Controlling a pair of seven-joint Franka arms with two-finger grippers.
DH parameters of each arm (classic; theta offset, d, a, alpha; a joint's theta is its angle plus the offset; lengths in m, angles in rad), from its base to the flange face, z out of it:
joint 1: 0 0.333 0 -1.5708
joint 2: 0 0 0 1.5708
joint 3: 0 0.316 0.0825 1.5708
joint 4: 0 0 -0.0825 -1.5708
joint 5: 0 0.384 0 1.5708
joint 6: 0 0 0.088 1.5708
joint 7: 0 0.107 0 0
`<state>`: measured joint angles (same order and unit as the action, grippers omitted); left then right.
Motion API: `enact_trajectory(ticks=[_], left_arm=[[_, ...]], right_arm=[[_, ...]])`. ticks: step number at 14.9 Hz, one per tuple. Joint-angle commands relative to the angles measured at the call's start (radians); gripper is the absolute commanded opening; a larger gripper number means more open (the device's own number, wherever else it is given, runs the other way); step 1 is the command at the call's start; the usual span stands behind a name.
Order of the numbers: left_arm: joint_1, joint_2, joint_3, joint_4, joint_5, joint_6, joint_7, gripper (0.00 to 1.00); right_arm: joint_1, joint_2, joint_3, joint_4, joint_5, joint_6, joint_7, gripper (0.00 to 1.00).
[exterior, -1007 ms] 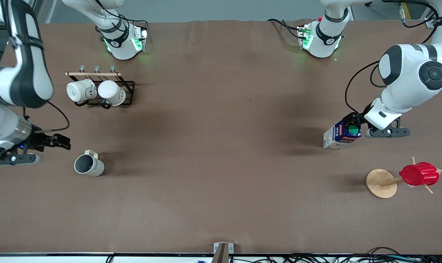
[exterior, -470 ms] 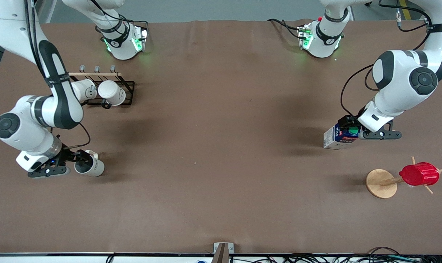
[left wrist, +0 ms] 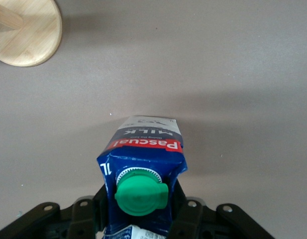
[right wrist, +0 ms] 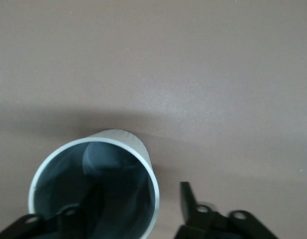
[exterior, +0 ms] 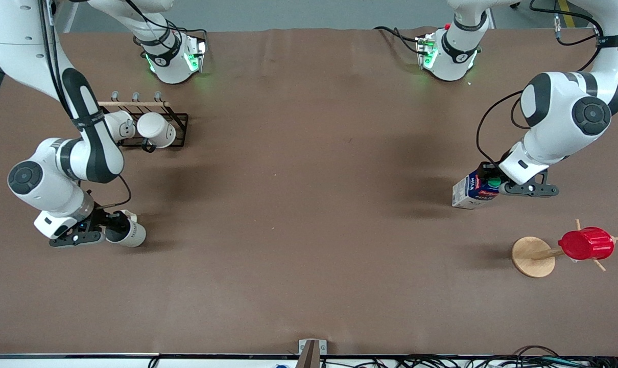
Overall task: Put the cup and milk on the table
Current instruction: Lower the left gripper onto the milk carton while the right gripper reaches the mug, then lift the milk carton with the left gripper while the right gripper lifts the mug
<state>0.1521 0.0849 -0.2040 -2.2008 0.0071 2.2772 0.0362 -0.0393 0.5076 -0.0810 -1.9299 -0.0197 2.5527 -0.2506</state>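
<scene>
Brown matte table fills the front view, and both arms are down at their targets. Right gripper sits low at the cup, the off-white mug with the dark grey inside, which stands on the table at the right arm's end, nearer the front camera than the black mug rack with its two white mugs. In the right wrist view the cup's rim shows one finger down inside the grey bowl and the other finger outside the wall, so the jaws are spread astride the rim; whether they press the wall yet, I cannot tell.

Over at the left arm's end, the left gripper is at the top of the milk carton, which stands on the table. The left wrist view shows the green cap and the red label band, with a black finger on each side of the carton's gable; the jaws straddle it closely, contact not clear.

Nearer the front camera than the milk stands a round wooden disc with a red ribbed cup hung on its pegs.
</scene>
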Motion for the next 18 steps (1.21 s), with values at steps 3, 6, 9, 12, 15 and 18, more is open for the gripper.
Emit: enact_trajectory(ticks=[3,6,9,12,15,18], left_arm=[[0.001,0.004,-0.003,0.045,0.010,-0.011,0.019,0.02],[-0.043,0.021,-0.009,0.152,0.007,-0.060,0.002,0.02],[-0.129,0.088,-0.015,0.304,0.002,-0.155,-0.045,0.03],[-0.262,0.166,-0.018,0.436,0.007,-0.220,-0.182,0.02],[-0.402,0.249,-0.015,0.548,0.010,-0.260,-0.338,0.01],[-0.518,0.340,-0.015,0.651,0.045,-0.266,-0.494,0.01]], right_arm=[[-0.010,0.008,0.009,-0.008,0.009,0.021,0.005,0.02],[-0.007,0.006,0.007,0.014,0.009,0.003,0.014,0.00],[0.006,-0.024,0.015,0.095,0.009,-0.168,0.106,0.00],[0.053,-0.050,0.099,0.204,0.009,-0.394,0.401,0.00],[0.071,-0.049,0.252,0.267,0.003,-0.485,0.693,0.00],[0.181,-0.035,0.320,0.288,-0.006,-0.473,0.955,0.00]])
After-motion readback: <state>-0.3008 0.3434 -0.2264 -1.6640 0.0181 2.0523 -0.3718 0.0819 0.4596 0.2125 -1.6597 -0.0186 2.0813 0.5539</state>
